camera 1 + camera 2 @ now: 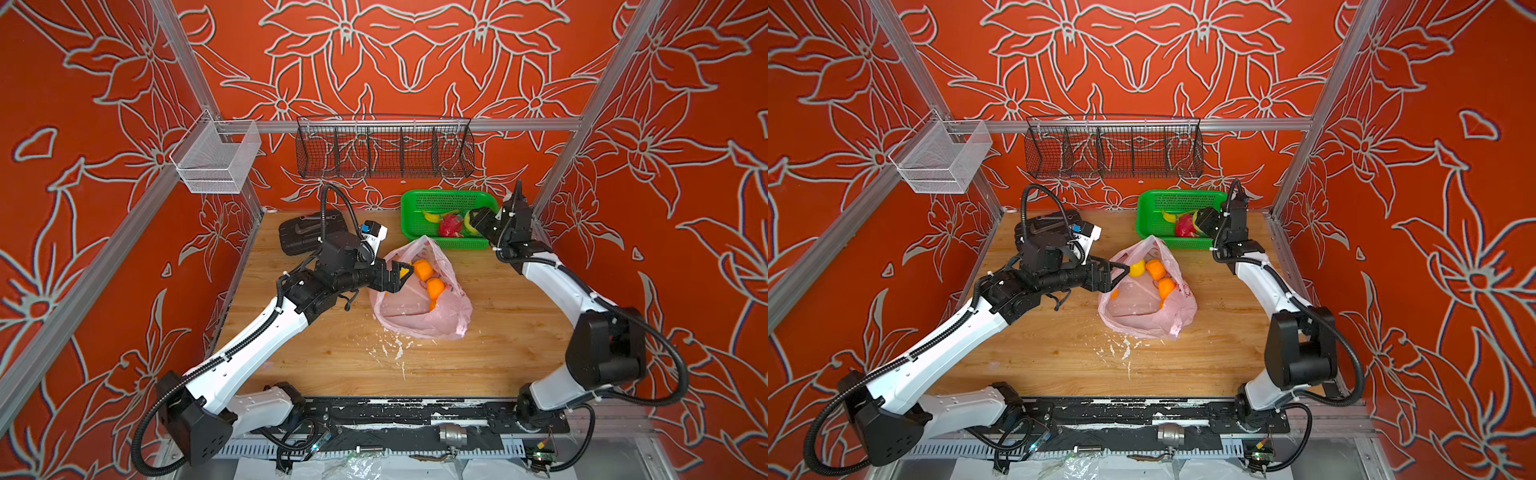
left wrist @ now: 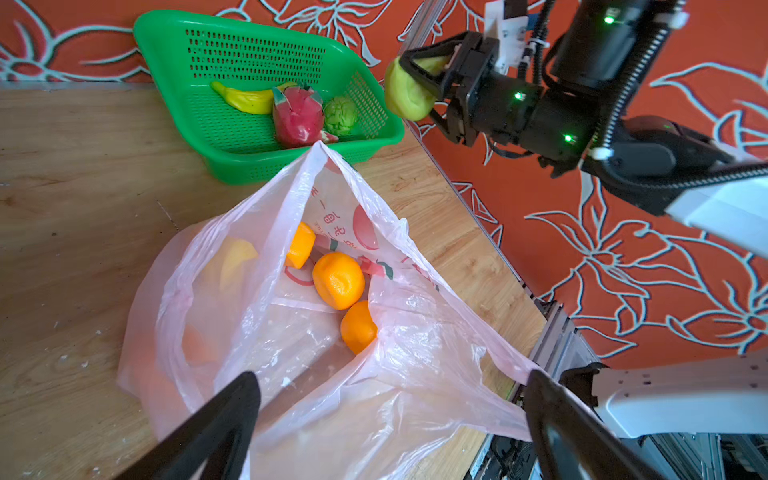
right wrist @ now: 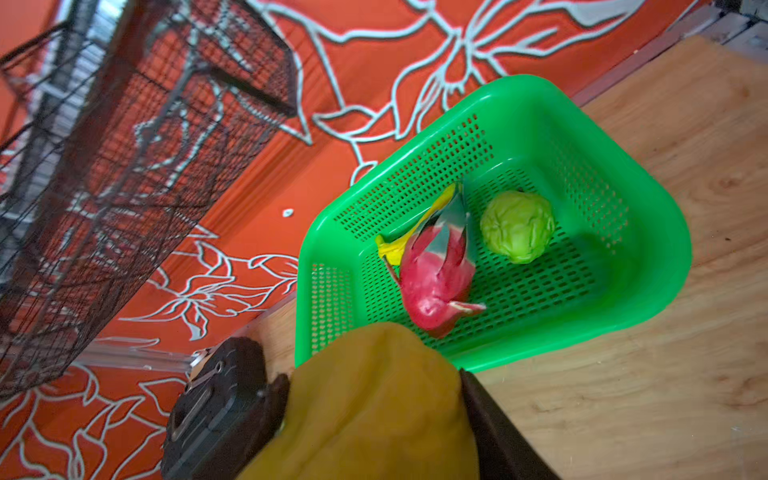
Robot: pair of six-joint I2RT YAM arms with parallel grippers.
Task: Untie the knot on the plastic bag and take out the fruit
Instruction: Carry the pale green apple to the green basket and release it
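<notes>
The plastic bag [image 1: 419, 316] lies mid-table, mouth gaping, with oranges [image 2: 338, 280] inside. The left gripper [image 2: 392, 380] hangs at its 10 o'clock edge, jaws spread wide, holding nothing. Toward 1 o'clock, the right gripper [image 2: 417, 88] clamps a yellow-green fruit [image 2: 399, 95] by the 3 o'clock end of the green basket [image 1: 415, 199], where a dragon fruit [image 3: 436, 282] lies.
</notes>
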